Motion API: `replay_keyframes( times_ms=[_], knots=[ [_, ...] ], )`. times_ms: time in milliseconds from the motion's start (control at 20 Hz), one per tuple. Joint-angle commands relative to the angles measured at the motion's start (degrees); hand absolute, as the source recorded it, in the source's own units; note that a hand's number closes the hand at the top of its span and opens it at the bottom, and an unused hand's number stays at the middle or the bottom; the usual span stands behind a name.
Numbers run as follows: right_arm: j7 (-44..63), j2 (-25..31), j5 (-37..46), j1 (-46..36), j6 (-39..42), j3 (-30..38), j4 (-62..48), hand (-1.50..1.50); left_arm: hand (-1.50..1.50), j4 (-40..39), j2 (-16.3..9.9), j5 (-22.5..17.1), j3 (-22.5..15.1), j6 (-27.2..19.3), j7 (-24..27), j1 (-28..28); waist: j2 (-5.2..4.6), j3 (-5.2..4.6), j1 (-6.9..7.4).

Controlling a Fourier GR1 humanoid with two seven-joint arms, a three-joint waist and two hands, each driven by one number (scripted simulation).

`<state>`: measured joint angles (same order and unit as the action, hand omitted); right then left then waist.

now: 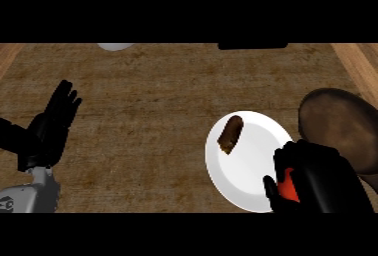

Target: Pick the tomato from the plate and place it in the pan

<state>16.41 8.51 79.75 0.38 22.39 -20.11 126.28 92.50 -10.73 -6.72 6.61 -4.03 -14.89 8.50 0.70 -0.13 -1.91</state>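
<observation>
A: Far along yet?

B: Roughly midway, by the look of it. Tomato (289,185) already gripped by the right hand (319,180), black fingers (280,170) curled and clamped round it, only a red sliver showing between them. Not yet in the pan (341,126).

A: Where exactly?

B: Over the near right rim of the white plate (251,165), close to the desk's (148,125) near right corner. Hard to tell whether lifted clear of the plate or touching it.

A: Left to do?

B: Carry toward the desk's right edge and a little farther back, then release over the pan. Short trip, judging by the gap: pan just beside the plate, rims nearly meeting.

A: Anything in the pan?

B: Nothing visible inside; dark brown, round, partly hidden by the right hand along its near side.

A: And on the plate?

B: One brown elongated item (231,134), lying tilted on the plate's far left part, well apart from the hand. Can't say what food. Worth leaving alone.

A: Other hand?

B: Left hand (52,127) near the desk's left edge, fingers straight and apart, pointing up, holding nothing. Resting.

A: Anything else about?

B: A pale rounded object (116,46) at the far edge, left of centre, and a dark flat shape (252,46) at the far edge toward the right. Both cut off, neither identifiable.
</observation>
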Motion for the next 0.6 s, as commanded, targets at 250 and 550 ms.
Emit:
replay_keyframes(
  times_ms=[250, 550],
  knots=[
    [7.1, -3.4, -2.3, -4.1, 12.5, 6.0, 14.4, 1.5, 0.0, -4.0, 1.9, 1.6, -1.0, 0.0, 3.5, 2.0, -0.71, 0.11, 1.67],
    [1.0, -1.1, -9.8, -7.5, 5.2, 24.3, 5.6, 1.5, 0.0, -0.9, 2.2, 2.0, -1.4, -0.4, 2.1, -0.1, -0.73, 0.16, 1.85]
  ],
)
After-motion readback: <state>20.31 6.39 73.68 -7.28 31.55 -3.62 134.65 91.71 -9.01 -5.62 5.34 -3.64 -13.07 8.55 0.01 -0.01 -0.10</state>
